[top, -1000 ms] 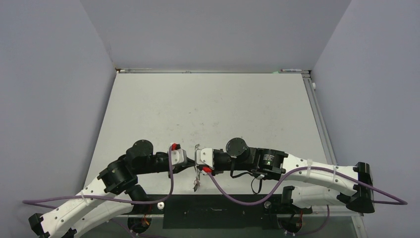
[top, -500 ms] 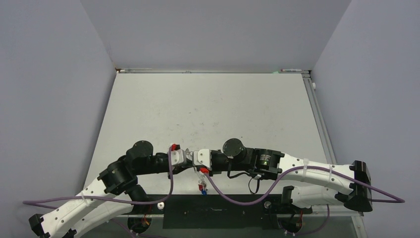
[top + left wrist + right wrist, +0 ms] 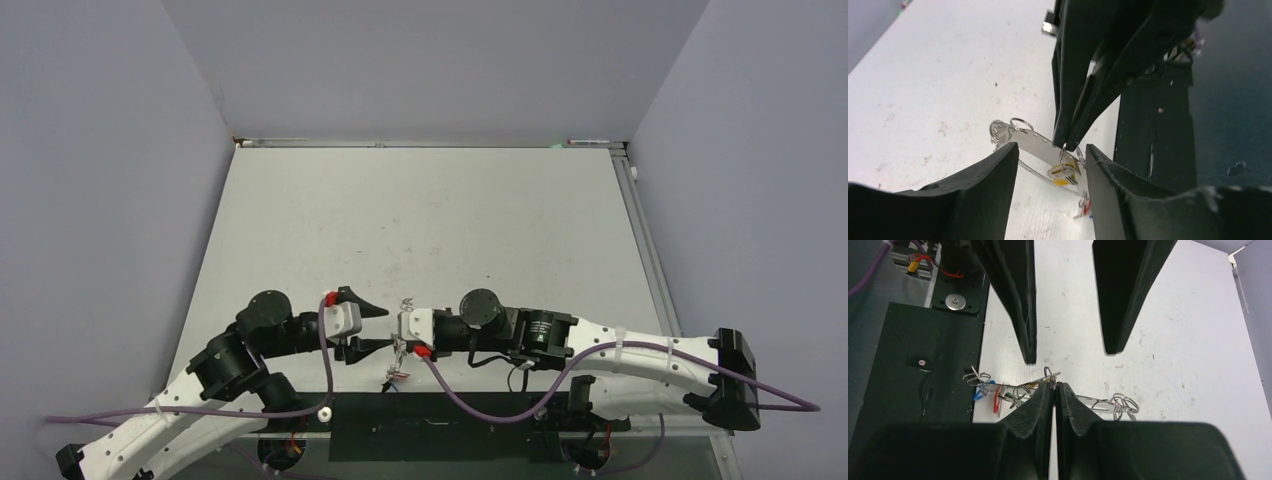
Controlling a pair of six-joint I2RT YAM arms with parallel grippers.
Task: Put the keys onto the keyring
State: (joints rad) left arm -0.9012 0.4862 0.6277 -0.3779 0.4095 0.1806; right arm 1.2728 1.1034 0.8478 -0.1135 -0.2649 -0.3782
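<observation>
left gripper (image 3: 1052, 150) fingers stood apart, but the gap was empty, the right gripper's closed tips just short of it, nose to nose. keys (image 3: 1064, 173) and keyring (image 3: 1028, 141) hung in the air from the right gripper. black base plate (image 3: 440, 437) hemmed the near side. far table lay open up to the grey walls (image 3: 100, 200).

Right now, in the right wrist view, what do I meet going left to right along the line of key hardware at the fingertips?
blue tag → red tag → right gripper, shut on a small wire ring → cluster of wire rings
</observation>
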